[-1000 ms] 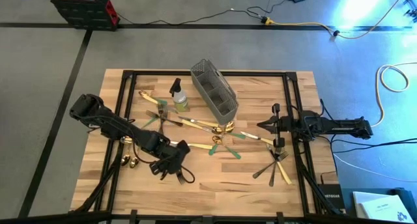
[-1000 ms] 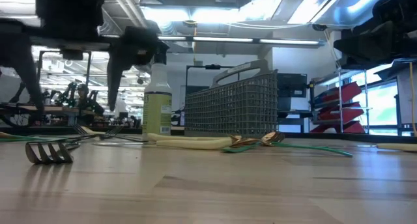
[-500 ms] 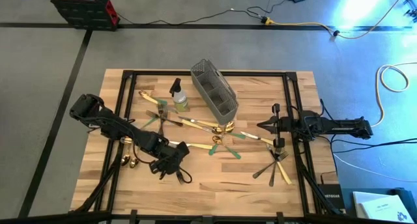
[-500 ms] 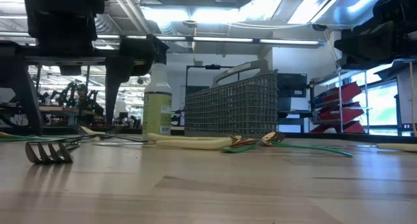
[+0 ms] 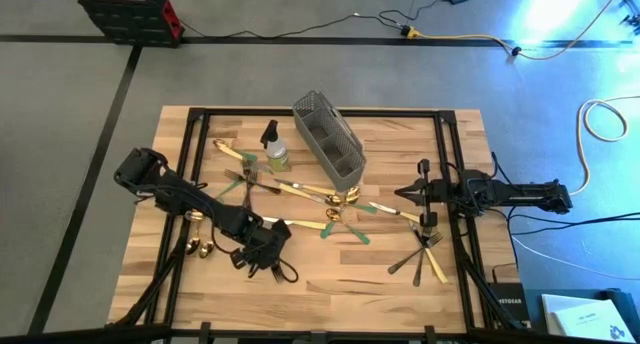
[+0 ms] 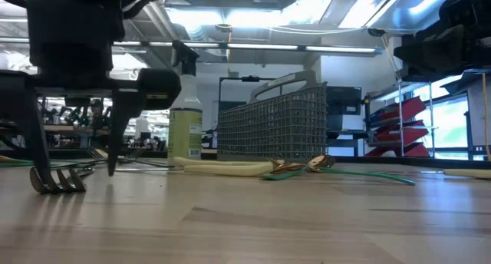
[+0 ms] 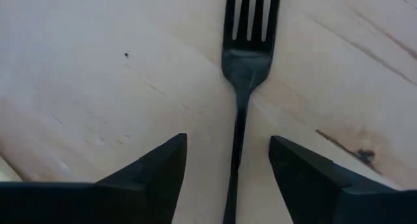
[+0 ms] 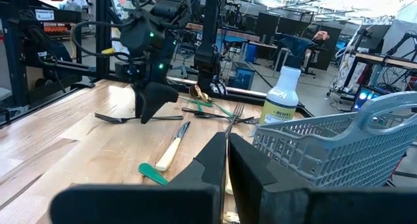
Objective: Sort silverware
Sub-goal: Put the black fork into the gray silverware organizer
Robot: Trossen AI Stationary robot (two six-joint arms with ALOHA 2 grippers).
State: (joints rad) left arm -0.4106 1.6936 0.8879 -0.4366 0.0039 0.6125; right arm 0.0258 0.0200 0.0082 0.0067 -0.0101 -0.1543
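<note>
Black against the pale wooden table, a fork lies flat near the front-left part of the surface, tines pointing away from the left wrist camera. The left gripper is down over it, its two fingers standing apart on either side of the fork's handle with clear gaps on both sides, so nothing is gripped. In the low view the same gripper has its fingertips at the table surface, straddling the fork's tines.

More silverware is scattered across the middle of the table: a crossed cluster of gold, green-handled and cream-handled pieces lies in front of the grey wire-mesh caddy, and a cream-handled knife lies apart on the wood. Another small group of dark and gold pieces lies near the right front, and three gold spoons sit at the left edge beside the left arm.

A small spray bottle of green liquid stands upright just left of the caddy.

The right gripper waits at the right side of the table, raised off the surface, its fingers pressed together and empty.
</note>
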